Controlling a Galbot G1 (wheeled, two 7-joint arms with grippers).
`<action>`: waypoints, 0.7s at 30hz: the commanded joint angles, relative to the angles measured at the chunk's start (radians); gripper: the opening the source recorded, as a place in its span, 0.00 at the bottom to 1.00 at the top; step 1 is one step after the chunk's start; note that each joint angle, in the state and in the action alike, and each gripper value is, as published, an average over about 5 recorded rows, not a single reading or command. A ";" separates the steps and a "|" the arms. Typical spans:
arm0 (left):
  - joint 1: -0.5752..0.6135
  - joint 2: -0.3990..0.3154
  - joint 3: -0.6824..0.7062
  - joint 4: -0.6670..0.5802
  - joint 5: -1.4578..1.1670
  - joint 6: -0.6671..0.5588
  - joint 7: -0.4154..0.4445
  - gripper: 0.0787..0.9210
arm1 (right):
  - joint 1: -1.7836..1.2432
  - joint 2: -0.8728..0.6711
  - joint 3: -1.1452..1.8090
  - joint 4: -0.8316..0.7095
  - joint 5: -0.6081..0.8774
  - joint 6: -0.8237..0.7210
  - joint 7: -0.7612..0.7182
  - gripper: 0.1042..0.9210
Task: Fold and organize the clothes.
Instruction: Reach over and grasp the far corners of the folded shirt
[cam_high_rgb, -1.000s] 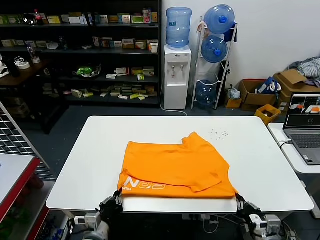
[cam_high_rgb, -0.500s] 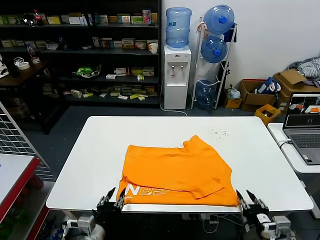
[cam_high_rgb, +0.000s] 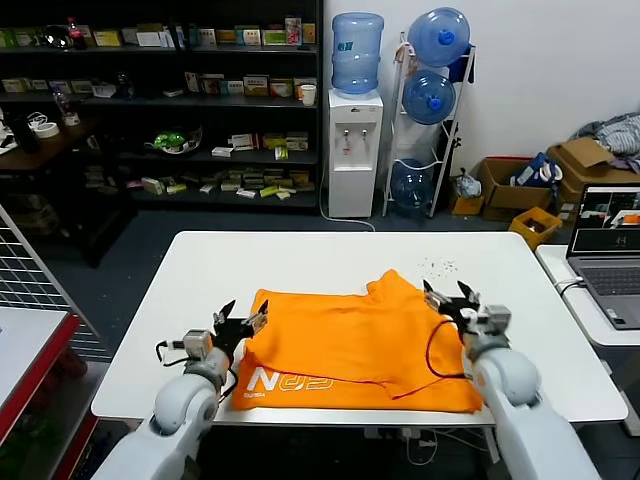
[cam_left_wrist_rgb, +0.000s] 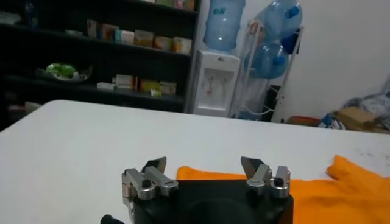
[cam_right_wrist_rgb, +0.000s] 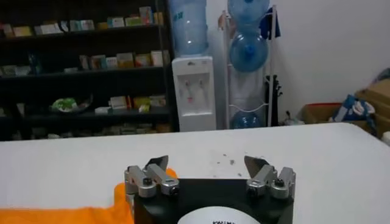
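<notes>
Head view: the left claw (cam_high_rgb: 240, 322) is over the white tabletop (cam_high_rgb: 180, 300), right at the left edge of the orange shirt (cam_high_rgb: 350, 345). Its two fingers are spread wide apart and hold nothing. The left wrist view shows the same claw (cam_left_wrist_rgb: 204, 165) with its fingers far apart, bare tabletop just ahead of it and the shirt's (cam_left_wrist_rgb: 317, 192) edge right under and beside it.

The shirt lies flat and folded on the tabletop, between the two claws. White letters (cam_high_rgb: 290, 380) show on the strip nearest the robot, close to the left claw. One short sleeve sticks up at the far side, near the right claw. A thin dark cord (cam_high_rgb: 432, 350) from the right arm curves over the shirt.

The right claw (cam_high_rgb: 452, 298) is at the right side of the shirt, by that sleeve. Its fingers are wide apart too, with nothing in them. In the right wrist view the right claw (cam_right_wrist_rgb: 210, 164) points across the tabletop (cam_right_wrist_rgb: 317, 152), with a bit of the shirt (cam_right_wrist_rgb: 61, 215) beside it.

Behind the tabletop stand dark shelves (cam_high_rgb: 160, 110) and a water cooler (cam_high_rgb: 355, 120). A laptop (cam_high_rgb: 607, 250) sits off past the right claw.
</notes>
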 joint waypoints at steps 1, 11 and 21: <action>-0.325 -0.041 0.095 0.462 -0.033 0.041 0.073 0.88 | 0.308 0.119 -0.137 -0.424 -0.062 -0.011 -0.053 0.88; -0.292 -0.043 0.111 0.441 -0.023 0.041 0.084 0.88 | 0.240 0.103 -0.138 -0.387 -0.080 -0.030 -0.050 0.88; -0.294 -0.058 0.147 0.439 0.008 0.042 0.080 0.79 | 0.208 0.094 -0.136 -0.372 -0.071 -0.071 -0.055 0.78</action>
